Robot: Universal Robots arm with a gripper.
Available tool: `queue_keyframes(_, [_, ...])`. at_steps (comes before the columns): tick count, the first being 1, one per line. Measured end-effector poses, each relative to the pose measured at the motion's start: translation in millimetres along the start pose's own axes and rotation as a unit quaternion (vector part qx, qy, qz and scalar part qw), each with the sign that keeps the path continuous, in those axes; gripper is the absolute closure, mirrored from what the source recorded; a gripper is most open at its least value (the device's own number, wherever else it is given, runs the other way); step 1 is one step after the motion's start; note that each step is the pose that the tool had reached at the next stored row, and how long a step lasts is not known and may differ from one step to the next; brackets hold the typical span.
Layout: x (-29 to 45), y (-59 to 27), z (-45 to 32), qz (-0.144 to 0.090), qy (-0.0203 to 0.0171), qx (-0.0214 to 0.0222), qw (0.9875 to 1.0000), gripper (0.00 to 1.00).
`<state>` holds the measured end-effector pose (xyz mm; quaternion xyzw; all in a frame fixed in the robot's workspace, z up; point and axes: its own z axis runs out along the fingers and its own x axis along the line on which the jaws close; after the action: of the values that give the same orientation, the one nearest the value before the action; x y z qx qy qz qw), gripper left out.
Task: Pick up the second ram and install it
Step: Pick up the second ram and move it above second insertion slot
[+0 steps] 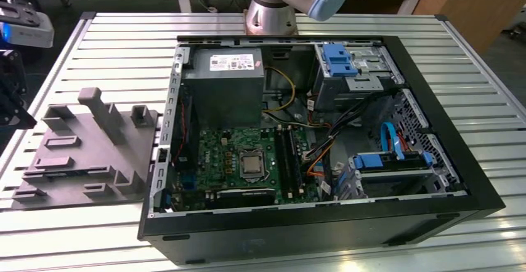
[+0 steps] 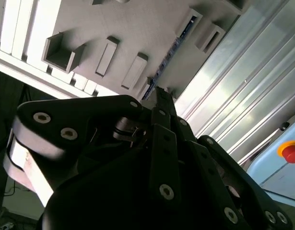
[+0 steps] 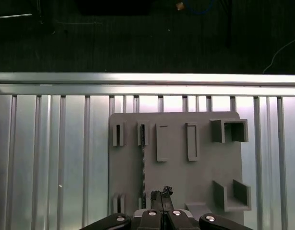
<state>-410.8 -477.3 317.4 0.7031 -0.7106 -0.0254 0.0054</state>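
The second ram [image 3: 142,163] stood on its long edge in a narrow slot of the grey holder tray [image 3: 195,177], a thin dark strip running across the tray's flat base between two pairs of small upright blocks. In the second wrist view the same stick [image 2: 173,50] showed as a slim blue-edged line leaving a slotted block and running toward the end effector [image 2: 161,98]. The end effector [image 3: 161,195] hung over the tray, just beside the ram's near end and apart from it, with nothing in its grasp. It was closed.

In the exterior view the holder tray [image 1: 82,155] lay flat on the slatted aluminium worktop [image 1: 123,44], toward the edge on the exterior view's left. Just beside it lay the open computer case [image 1: 460,161]. The case occupied the middle of the worktop, with the green motherboard [image 1: 234,152] exposed inside. The arm's base [image 1: 271,13] rose at the worktop's far edge.
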Motion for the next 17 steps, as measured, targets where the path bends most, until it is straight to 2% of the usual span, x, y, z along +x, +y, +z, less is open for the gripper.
queue_keyframes(8, [1.3, -0.7, 13.3, 0.000, -0.0009, -0.0002, 1.0000, 0.90])
queue_keyframes(17, [3.2, -1.2, 24.2, 0.000, -0.0009, -0.0002, 1.0000, 0.90])
